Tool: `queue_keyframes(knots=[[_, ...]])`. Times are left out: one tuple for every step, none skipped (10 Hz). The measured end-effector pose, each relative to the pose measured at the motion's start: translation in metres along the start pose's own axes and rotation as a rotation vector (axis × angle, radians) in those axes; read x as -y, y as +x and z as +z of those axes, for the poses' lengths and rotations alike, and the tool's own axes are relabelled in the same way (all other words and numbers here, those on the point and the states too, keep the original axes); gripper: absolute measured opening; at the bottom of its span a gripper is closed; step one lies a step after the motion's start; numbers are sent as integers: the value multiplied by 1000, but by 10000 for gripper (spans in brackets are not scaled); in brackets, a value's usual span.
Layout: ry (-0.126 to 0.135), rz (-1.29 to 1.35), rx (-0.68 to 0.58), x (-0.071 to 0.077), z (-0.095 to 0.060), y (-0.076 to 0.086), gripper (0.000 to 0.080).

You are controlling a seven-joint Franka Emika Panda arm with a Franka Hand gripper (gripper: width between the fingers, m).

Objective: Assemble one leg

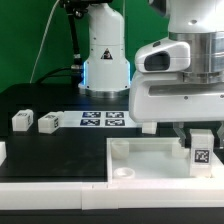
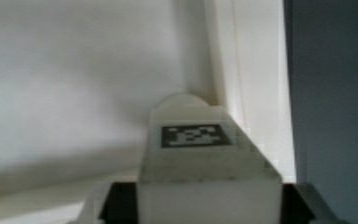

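My gripper (image 1: 201, 140) is shut on a leg (image 1: 201, 150), a small white block with a black-and-white marker on its face. It holds the leg upright over the right end of the large white tray-like piece (image 1: 140, 152). In the wrist view the leg (image 2: 197, 140) fills the space between my dark fingers (image 2: 119, 205) and points at the tray's inner corner beside its wall (image 2: 247, 60). Two more legs (image 1: 22, 121) (image 1: 48, 122) lie on the black table at the exterior view's left.
The marker board (image 1: 103, 120) lies on the black table behind the tray. A round socket (image 1: 123, 171) shows in the tray's front left corner. A white robot base (image 1: 105, 55) stands at the back. A white part edge (image 1: 3, 152) sits at the far left.
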State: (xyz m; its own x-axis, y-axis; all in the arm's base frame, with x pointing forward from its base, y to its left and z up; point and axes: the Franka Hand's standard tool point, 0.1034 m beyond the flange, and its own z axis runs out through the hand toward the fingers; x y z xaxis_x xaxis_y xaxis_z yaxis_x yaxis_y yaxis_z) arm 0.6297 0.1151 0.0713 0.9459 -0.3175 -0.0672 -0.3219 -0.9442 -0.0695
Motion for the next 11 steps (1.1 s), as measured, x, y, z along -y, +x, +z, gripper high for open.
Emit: queue_keyframes(knots=[[-11,57,-1,-4,0,1,292],[-24,183,-8,-8,-1,2,292],[-43,288,-25,-15,-2,3,292],[-60,373,-47,-21,-2,3,300],[-74,476,-62,-27,-3,4,308],[-90,527,-69,-32,-4,5,308],[-91,529,-69,-33,-4,5,308],[-91,528,-68,-33,-3,5,425],[-91,528,-68,-33,-3,5,566],[-92,528,-68,-33,-3,5,566],[-92,528,-68,-33,-3,5,631]])
